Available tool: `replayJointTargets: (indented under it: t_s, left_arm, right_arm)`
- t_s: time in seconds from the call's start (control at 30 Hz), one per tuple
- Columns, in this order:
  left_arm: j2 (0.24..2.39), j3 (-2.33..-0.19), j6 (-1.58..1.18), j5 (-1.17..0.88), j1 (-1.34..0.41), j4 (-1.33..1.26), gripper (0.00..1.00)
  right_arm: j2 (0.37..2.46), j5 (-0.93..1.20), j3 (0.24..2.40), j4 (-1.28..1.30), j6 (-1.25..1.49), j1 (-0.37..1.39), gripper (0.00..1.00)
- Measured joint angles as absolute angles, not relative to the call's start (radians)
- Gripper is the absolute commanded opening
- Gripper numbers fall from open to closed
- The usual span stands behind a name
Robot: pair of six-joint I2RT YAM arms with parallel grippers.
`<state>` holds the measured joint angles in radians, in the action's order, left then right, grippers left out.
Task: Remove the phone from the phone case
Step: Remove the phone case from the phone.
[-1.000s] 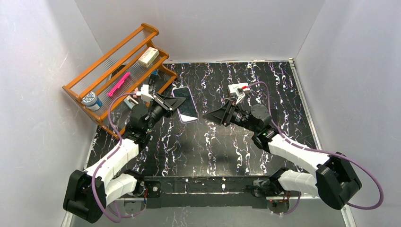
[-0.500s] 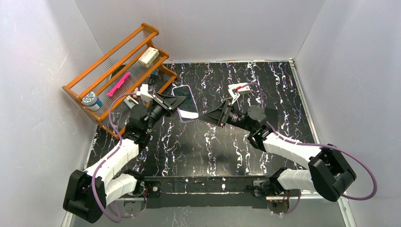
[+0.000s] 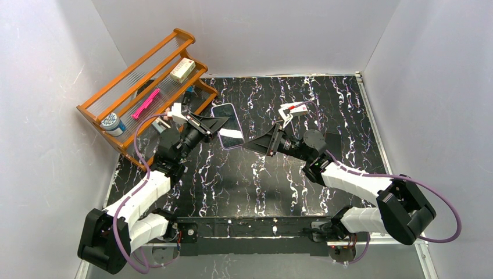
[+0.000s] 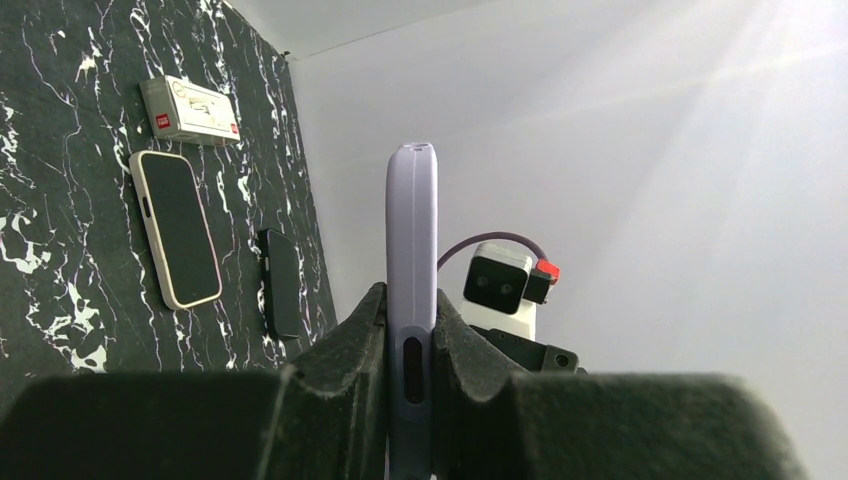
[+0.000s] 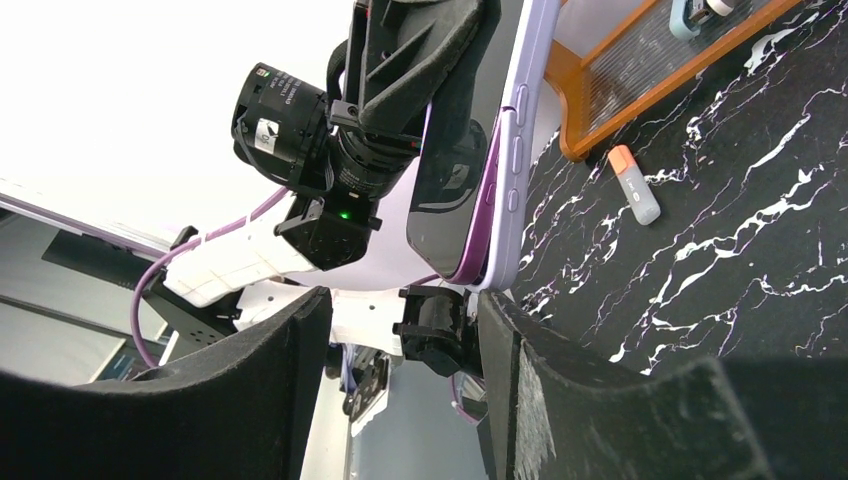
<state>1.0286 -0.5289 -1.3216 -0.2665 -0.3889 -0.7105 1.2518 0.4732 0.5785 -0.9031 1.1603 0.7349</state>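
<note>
Left claw (image 4: 410,302) is clamped tight across the phone (image 3: 231,129), one pad on the glass and one on the back. The handset hangs clear of the table (image 3: 290,180), up over its back-left part, just in front of the wooden rack (image 3: 145,64). The phone sits partly out of its lilac phone case (image 5: 503,170) (its purple edge stands proud of the rim at the free end), so the real work is not yet done.

That grip looks deliberate to me: pinching the two faces at one end leaves the long edges and the far corners bare for a partner to work on. And here is the partner, the right claw (image 5: 400,310), jaws apart with nothing between them. Its nose is aimed at the free lower corner of the case, very near, though I cannot say it touches. My read is that it wants a lip of the case to peel while the left anchors.

Further out, a small white stick with an orange cap (image 5: 633,185) lies on the table by the rack's foot. The left wrist view catches a second phone in a pale case (image 4: 175,230) lying flat near a white box (image 4: 190,110), well apart from the action.
</note>
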Motion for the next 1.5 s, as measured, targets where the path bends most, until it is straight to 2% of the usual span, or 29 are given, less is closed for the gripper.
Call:
replayJointTargets:
  t_s: [0.93,1.5]
  left_arm:
    - [1.026,-0.509,-1.324,-0.271,-0.388,-0.722,0.00]
    - [1.026,-0.502,-1.329,-0.270,-0.388,-0.725,0.00]
  right_arm:
    - [1.265,0.482,0.595,-0.945,1.176,0.747,0.63]
    - [1.215,0.465,0.592,-0.885,1.155,0.747,0.62]
